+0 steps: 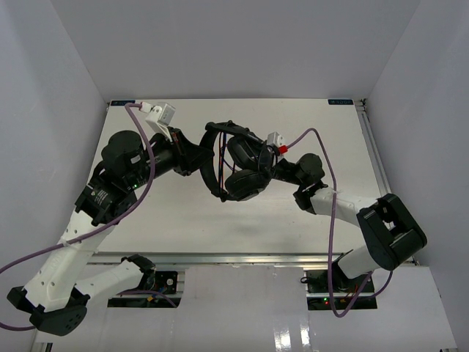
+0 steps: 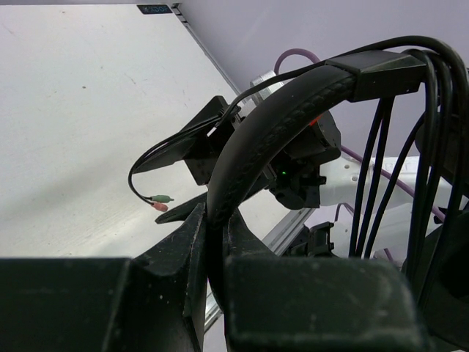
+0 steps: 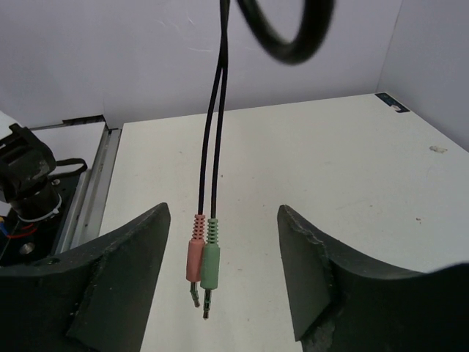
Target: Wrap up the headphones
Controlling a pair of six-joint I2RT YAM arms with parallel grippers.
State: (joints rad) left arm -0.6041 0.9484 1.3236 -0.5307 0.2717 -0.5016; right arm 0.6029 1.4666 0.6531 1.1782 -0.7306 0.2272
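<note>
The black headphones (image 1: 238, 165) hang above the middle of the table, their thin black cable looped several times around the headband (image 2: 293, 110). My left gripper (image 1: 207, 158) is shut on the headband and holds the headset up; in the left wrist view the band runs between the closed fingers (image 2: 187, 257). My right gripper (image 1: 265, 170) is open beside the earcups. The cable's free end hangs between its fingers (image 3: 139, 242), ending in a pink plug (image 3: 194, 253) and a green plug (image 3: 210, 264). Neither finger touches them. The plugs also show in the left wrist view (image 2: 157, 202).
White table (image 1: 308, 213) enclosed by pale walls. An aluminium rail (image 1: 242, 258) runs along the near edge and another (image 1: 372, 150) along the right side. Purple robot cables (image 1: 143, 172) trail off both arms.
</note>
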